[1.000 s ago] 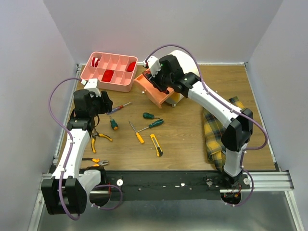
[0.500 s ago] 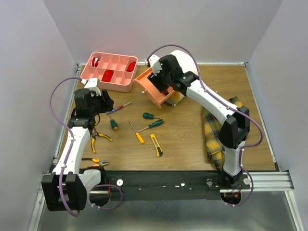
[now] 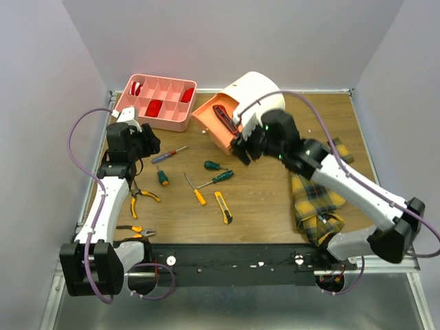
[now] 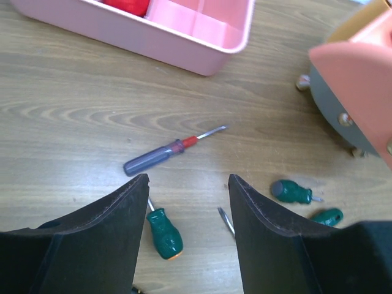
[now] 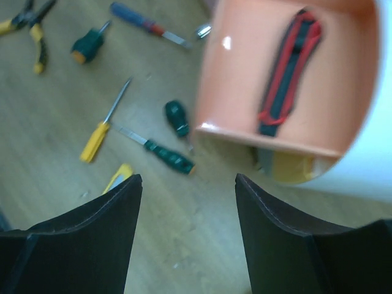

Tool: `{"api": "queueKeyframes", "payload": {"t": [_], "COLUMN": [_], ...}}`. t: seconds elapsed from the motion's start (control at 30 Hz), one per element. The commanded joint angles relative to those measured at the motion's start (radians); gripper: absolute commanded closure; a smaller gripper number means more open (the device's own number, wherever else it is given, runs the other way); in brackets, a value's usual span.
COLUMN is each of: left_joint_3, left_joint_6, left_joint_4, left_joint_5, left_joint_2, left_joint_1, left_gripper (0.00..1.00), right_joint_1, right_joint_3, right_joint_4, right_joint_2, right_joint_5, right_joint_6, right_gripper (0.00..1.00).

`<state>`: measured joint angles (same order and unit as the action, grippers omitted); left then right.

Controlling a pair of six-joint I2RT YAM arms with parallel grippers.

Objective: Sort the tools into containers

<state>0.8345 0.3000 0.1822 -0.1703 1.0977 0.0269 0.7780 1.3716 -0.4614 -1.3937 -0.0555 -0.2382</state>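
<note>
At the left gripper (image 3: 141, 142): fingers wide apart, nothing held, hanging over the table (image 3: 268, 206).

Top view: pink tray (image 3: 155, 124) just beyond the fingertips, red items (image 3: 152, 108) in several compartments. On the near side, toward the arm's base, two yellow-handled pliers (image 3: 142, 198).

Left wrist view adds the close detail. Blue-handled screwdriver (image 4: 160, 158) just ahead of the fingertips, between them and the tray wall. Stubby green screwdriver (image 4: 164, 233) in the gap between the fingers, flat on the wood below.

Between the two grippers, seen best from above: yellow-handled screwdriver (image 3: 195, 190), long green screwdriver (image 3: 216, 179), utility knife (image 3: 223, 207), close together.

At the right gripper (image 3: 245, 148): fingers wide apart, nothing held.

Cream drawer unit (image 3: 260, 89) just beyond it, orange drawer (image 3: 218, 132) pulled out toward the fingers.

Right wrist view looks straight into that drawer: red-and-black tool (image 5: 283, 70) lying lengthwise inside. Yellow front (image 5: 294, 168) beneath, hidden from above.

Right of that gripper, under the forearm: plaid cloth (image 3: 313, 199), in neither wrist view.
</note>
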Motion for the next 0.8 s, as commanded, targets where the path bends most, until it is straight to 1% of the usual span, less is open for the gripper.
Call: {"api": "queueKeyframes", "payload": {"t": [0.0, 0.03, 0.07, 0.1, 0.17, 0.23, 0.27, 0.37, 0.4, 0.57, 0.6, 0.67, 0.7, 0.77], "left_joint_3": [0.026, 0.025, 0.020, 0.015, 0.012, -0.005, -0.009, -0.037, -0.055, -0.120, -0.133, -0.143, -0.146, -0.147], "left_joint_6": [0.077, 0.083, 0.087, 0.080, 0.050, 0.033, 0.028, 0.018, 0.013, 0.017, 0.021, 0.030, 0.033, 0.036], "left_joint_4": [0.062, 0.069, 0.077, 0.079, 0.069, 0.056, 0.043, 0.037, 0.037, 0.033, 0.036, 0.039, 0.040, 0.042], "left_joint_5": [0.163, 0.190, 0.201, 0.206, 0.201, 0.212, 0.216, 0.221, 0.219, 0.204, 0.204, 0.200, 0.199, 0.198], "left_joint_2": [-0.001, -0.005, -0.006, -0.007, -0.024, -0.054, -0.068, -0.122, -0.136, -0.225, -0.234, -0.257, -0.265, -0.277], "left_joint_1": [0.005, 0.005, 0.007, 0.005, 0.005, 0.005, 0.007, 0.005, 0.005, 0.007, 0.008, 0.007, 0.007, 0.008], "left_gripper": [0.35, 0.35, 0.35, 0.35, 0.35, 0.35, 0.35, 0.35, 0.35, 0.34, 0.34, 0.34, 0.34, 0.34], "right_joint_1": [0.145, 0.165, 0.182, 0.196, 0.234, 0.288, 0.302, 0.326, 0.328, 0.329, 0.328, 0.330, 0.330, 0.329], "right_joint_3": [-0.193, -0.207, -0.227, -0.247, -0.323, -0.357, -0.371, -0.381, -0.379, -0.336, -0.326, -0.292, -0.283, -0.254], "right_joint_4": [0.015, 0.001, -0.022, -0.016, 0.042, 0.079, 0.098, 0.092, 0.089, 0.086, 0.078, 0.050, 0.044, 0.035], "right_joint_2": [0.041, 0.029, 0.016, -0.007, -0.016, -0.045, -0.060, -0.145, -0.163, -0.281, -0.298, -0.353, -0.369, -0.398], "right_joint_5": [0.026, 0.029, 0.049, 0.086, 0.111, 0.138, 0.154, 0.131, 0.126, 0.137, 0.143, 0.178, 0.189, 0.198], "right_joint_6": [0.132, 0.164, 0.234, 0.284, 0.386, 0.436, 0.494, 0.598, 0.617, 0.677, 0.691, 0.732, 0.747, 0.778], "right_gripper": [0.30, 0.27, 0.24, 0.16, 0.15, 0.14, 0.13, 0.11, 0.00, 0.00, 0.02, 0.07, 0.13, 0.20]}}
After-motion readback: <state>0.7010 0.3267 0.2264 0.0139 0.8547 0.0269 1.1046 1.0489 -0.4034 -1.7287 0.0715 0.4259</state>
